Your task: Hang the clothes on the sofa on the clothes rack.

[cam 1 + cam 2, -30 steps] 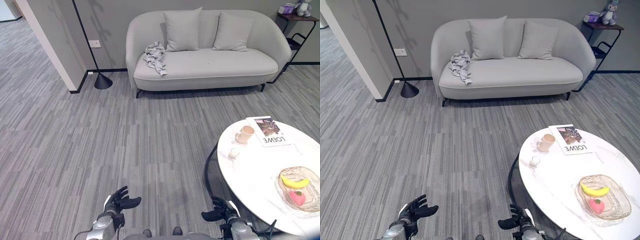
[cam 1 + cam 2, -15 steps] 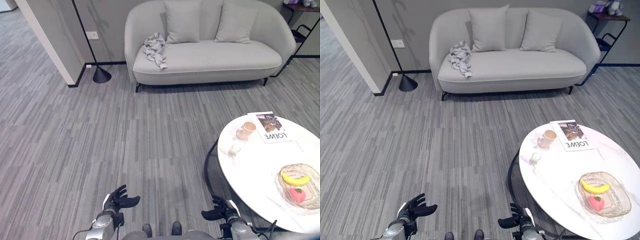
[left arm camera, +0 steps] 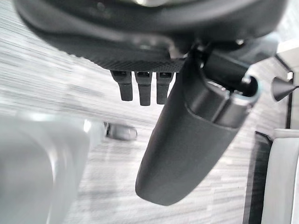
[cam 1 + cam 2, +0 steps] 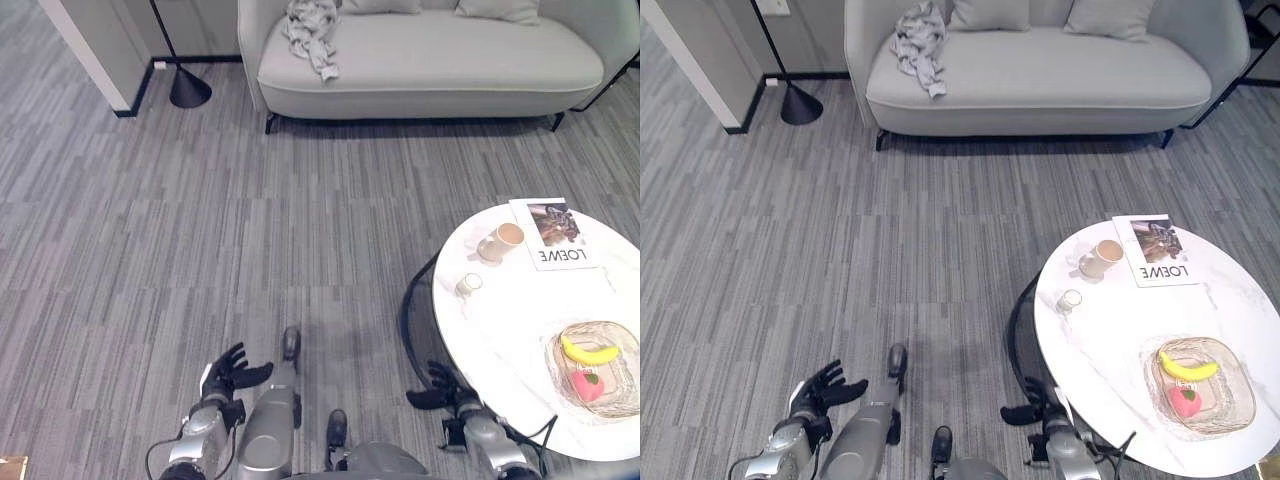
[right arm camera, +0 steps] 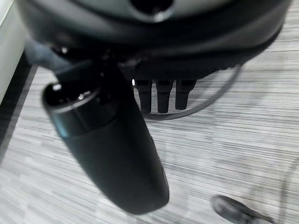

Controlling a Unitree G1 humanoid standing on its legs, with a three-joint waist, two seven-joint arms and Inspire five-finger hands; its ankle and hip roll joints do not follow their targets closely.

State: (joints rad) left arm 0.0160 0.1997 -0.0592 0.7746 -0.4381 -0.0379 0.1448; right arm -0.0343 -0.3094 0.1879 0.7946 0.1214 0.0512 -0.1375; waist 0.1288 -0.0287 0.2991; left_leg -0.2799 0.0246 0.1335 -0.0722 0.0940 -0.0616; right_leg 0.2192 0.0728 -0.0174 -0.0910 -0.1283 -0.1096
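A crumpled grey garment (image 4: 309,28) lies on the left end of a light grey sofa (image 4: 430,70) against the far wall. My left hand (image 4: 230,368) hangs low over the carpet, far from the sofa, fingers spread and empty. My right hand (image 4: 440,386) is also low, beside the round table's base, fingers relaxed and empty. Each wrist view shows straight fingers (image 3: 140,88) and a thumb (image 5: 112,154) over bare carpet.
A round white table (image 4: 520,340) stands at the right with a cup (image 4: 498,241), a magazine (image 4: 556,232), a small glass (image 4: 465,285) and a glass bowl of fruit (image 4: 594,368). A floor lamp base (image 4: 190,88) sits left of the sofa, by a wall corner (image 4: 95,55).
The whole scene has slid upward in view as the camera moved closer to the sofa and tipped down. Both hands stay low and empty.
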